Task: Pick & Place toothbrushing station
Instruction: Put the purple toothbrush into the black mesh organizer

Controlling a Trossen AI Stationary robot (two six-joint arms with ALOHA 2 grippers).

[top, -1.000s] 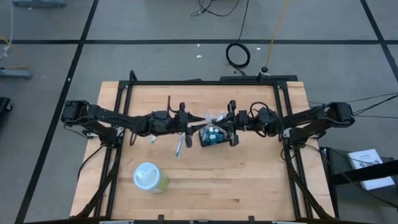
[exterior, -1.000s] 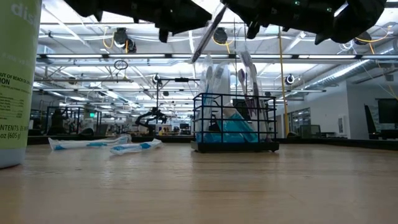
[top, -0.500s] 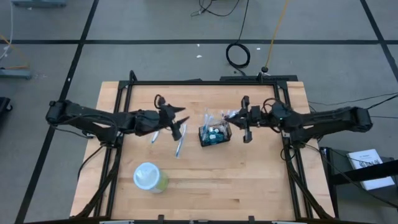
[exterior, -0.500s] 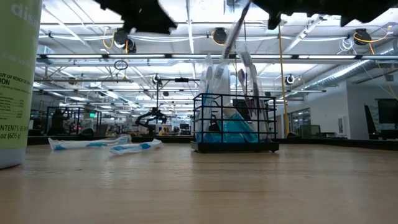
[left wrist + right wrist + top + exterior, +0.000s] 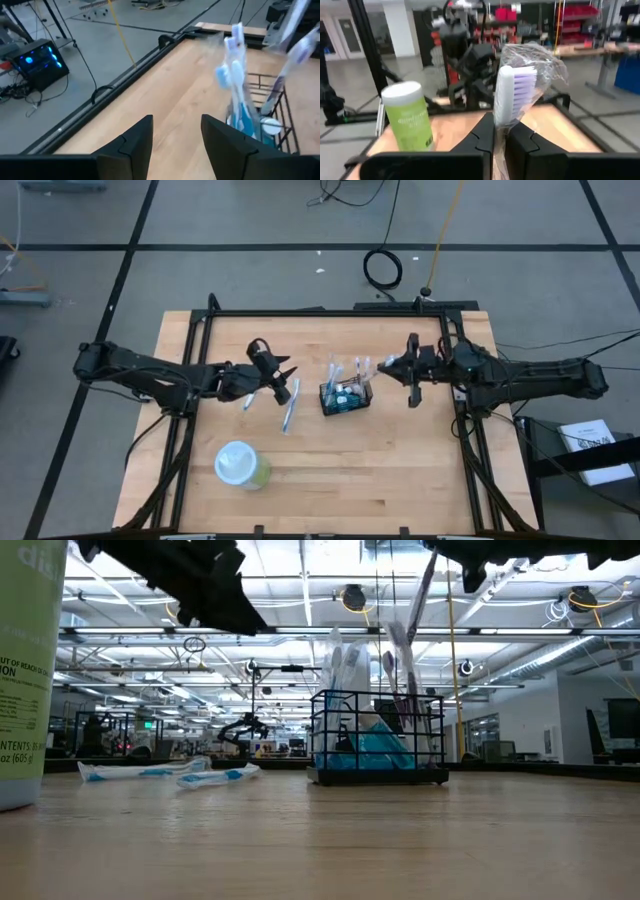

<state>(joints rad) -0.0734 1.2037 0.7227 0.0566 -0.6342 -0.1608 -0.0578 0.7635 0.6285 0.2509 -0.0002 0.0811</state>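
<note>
The black wire-mesh caddy [image 5: 345, 396] stands on its base at the table's middle, with several wrapped toothbrushes upright in it; it also shows in the low view [image 5: 378, 740] and in the left wrist view [image 5: 272, 117]. My right gripper [image 5: 412, 378] is right of the caddy, shut on a plastic-wrapped toothbrush [image 5: 514, 87] with purple bristles. My left gripper [image 5: 281, 383] is left of the caddy, open and empty [image 5: 176, 142]. My right gripper pinches the wrapped toothbrush just below its head [image 5: 499, 122] between its two fingers. The head sticks out past the fingertips. The fingers come roughly level from the table's right side. The toothbrush [image 5: 422, 590] is lifted clear of the table and slants above the caddy's right end.
Two wrapped toothbrushes [image 5: 290, 416] [image 5: 247, 402] lie on the table left of the caddy, under my left gripper. A pale-green canister with a white lid [image 5: 241, 465] stands near the front left; it fills the low view's left edge [image 5: 25, 670].
My right gripper has gone from beside the caddy toward the table's right edge, carrying the wrapped toothbrush with it above the caddy. My left gripper has drawn back from the caddy toward the table's left edge. The caddy has stayed in place.
</note>
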